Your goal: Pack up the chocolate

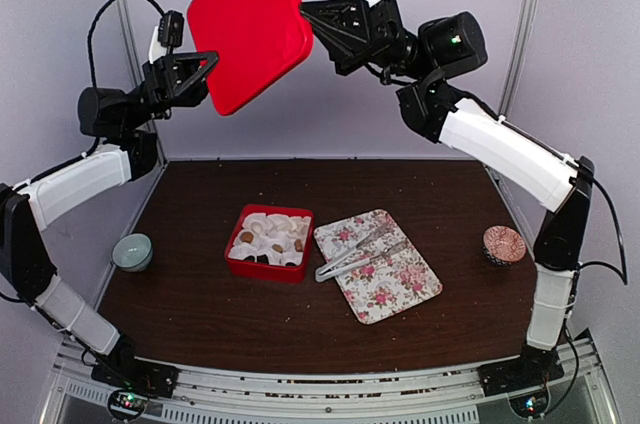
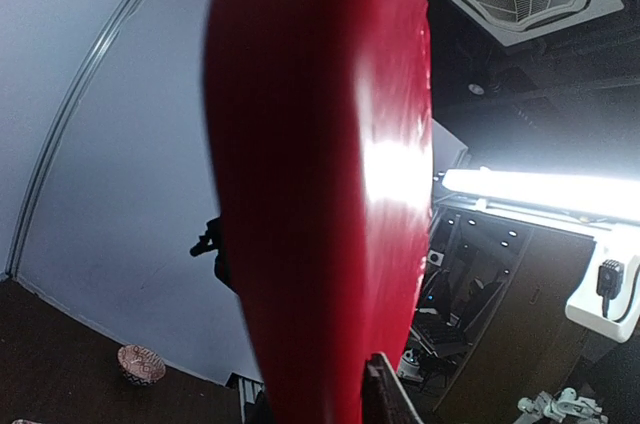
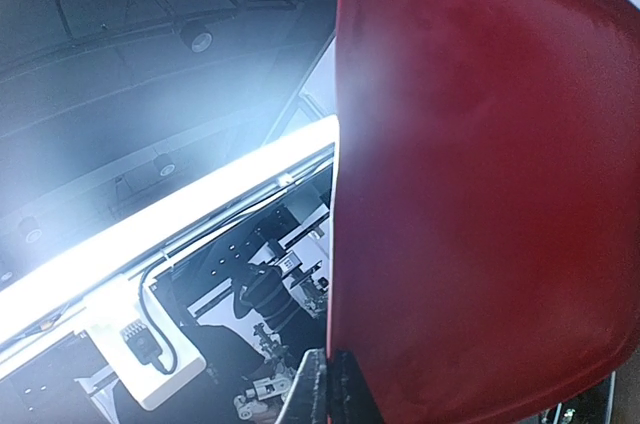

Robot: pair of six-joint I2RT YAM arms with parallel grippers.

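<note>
High above the counter, the left fingers clamp the red lid at its eight o'clock edge, while the right fingers pinch its three o'clock edge. Below, at six o'clock, the chocolate sits among white paper cups in the red box, tongs on the floral tray at its three o'clock.

Robot arms: two, left arm and right arm
Red lid: one
Red box: one
Chocolate lumps: a few tan and a few dark in the box; exact number cannot be told
White paper cups: several, too crowded to count
Flowered tray: one
Tongs: one pair
Small bowls: two, a pale green bowl and a patterned reddish bowl
</note>
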